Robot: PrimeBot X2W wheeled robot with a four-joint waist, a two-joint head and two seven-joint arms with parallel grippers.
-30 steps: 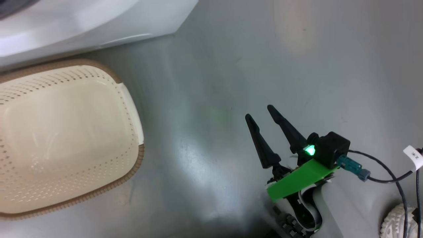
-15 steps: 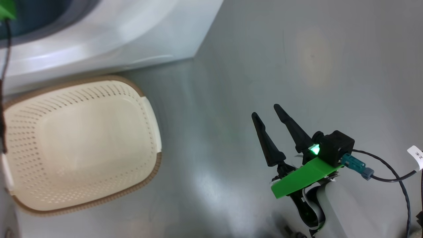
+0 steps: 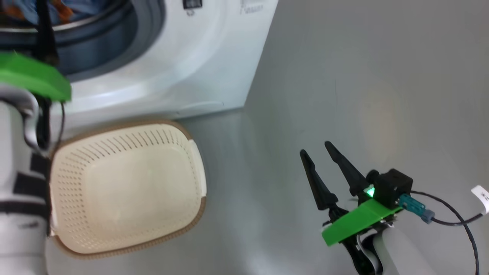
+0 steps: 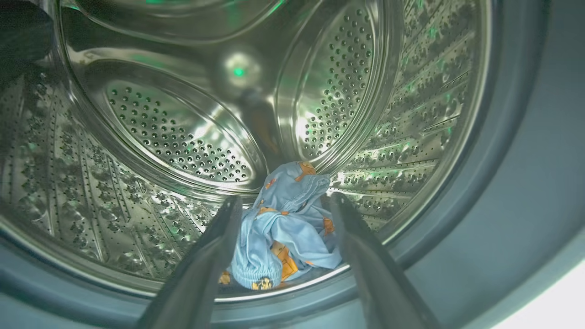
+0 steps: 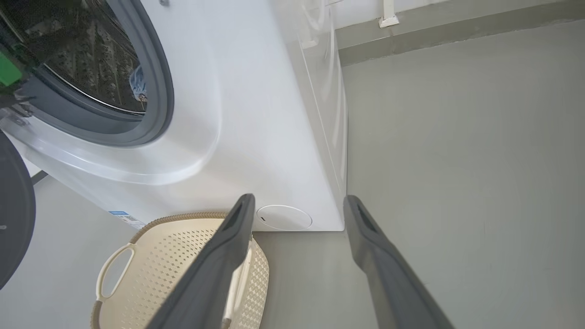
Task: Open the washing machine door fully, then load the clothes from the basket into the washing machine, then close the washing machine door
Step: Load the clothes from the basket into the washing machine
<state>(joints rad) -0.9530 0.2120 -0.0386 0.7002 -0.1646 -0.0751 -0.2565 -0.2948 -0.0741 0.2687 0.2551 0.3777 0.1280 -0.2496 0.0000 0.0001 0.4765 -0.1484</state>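
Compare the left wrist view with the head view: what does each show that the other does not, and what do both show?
Left wrist view: the drum's perforated inside, and both fingers of the open left gripper, framing the clothes at the drum's front. Head view: the empty basket on the floor by the washing machine, and the open right gripper. Both: the clothes and the grey gasket.

Grey, glossy floor [image 3: 344,76], on which the white washing machine [image 3: 198,68] is stood. The cream perforated basket [image 3: 126,191] is set upright on it, just before the machine's lower front, brown rim uppermost.
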